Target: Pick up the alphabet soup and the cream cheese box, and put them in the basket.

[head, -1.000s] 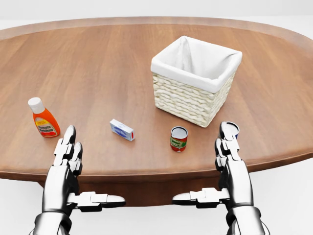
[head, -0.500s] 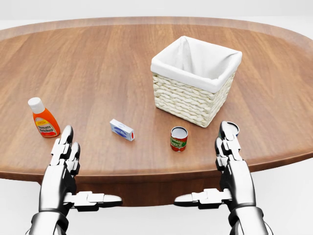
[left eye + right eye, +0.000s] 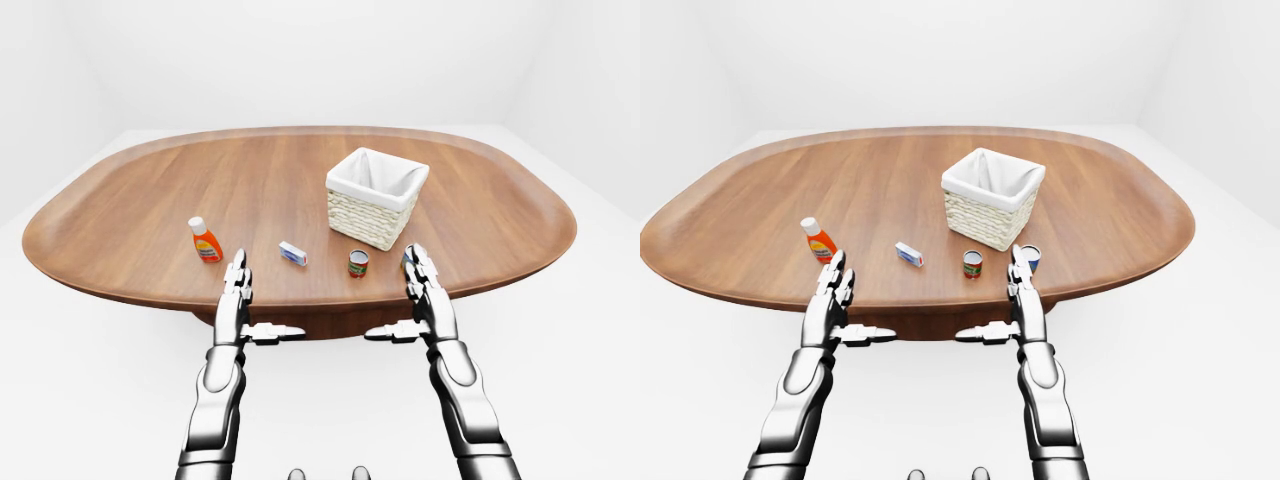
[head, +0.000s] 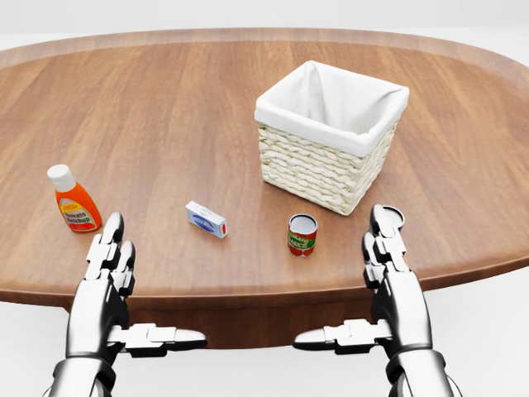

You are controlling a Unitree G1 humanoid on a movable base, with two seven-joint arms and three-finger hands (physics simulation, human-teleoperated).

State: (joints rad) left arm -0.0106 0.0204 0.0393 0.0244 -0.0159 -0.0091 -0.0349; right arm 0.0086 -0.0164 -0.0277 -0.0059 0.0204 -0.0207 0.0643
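The tomato sauce can (image 4: 302, 234), red and green labelled, stands upright on the wooden table (image 4: 165, 116), just below the basket (image 4: 314, 169). The basket is woven with a white liner. Left of the can lies the cream cheese box (image 4: 206, 219), small, white and blue. My left hand (image 4: 149, 285) hovers open at the table's near edge, below and left of the box. At the same edge my right hand (image 4: 345, 281) is open, to the right of the can. Neither hand touches anything.
An orange ketchup bottle (image 4: 73, 200) stands at the left, just above my left hand. The alphabet soup, a second, blue-labelled can (image 3: 1031, 258), stands behind my right fingers, to the right of the tomato sauce. The table is a large oval in a white room.
My left hand has dropped slightly down and to the left. The right hand and the objects have barely moved.
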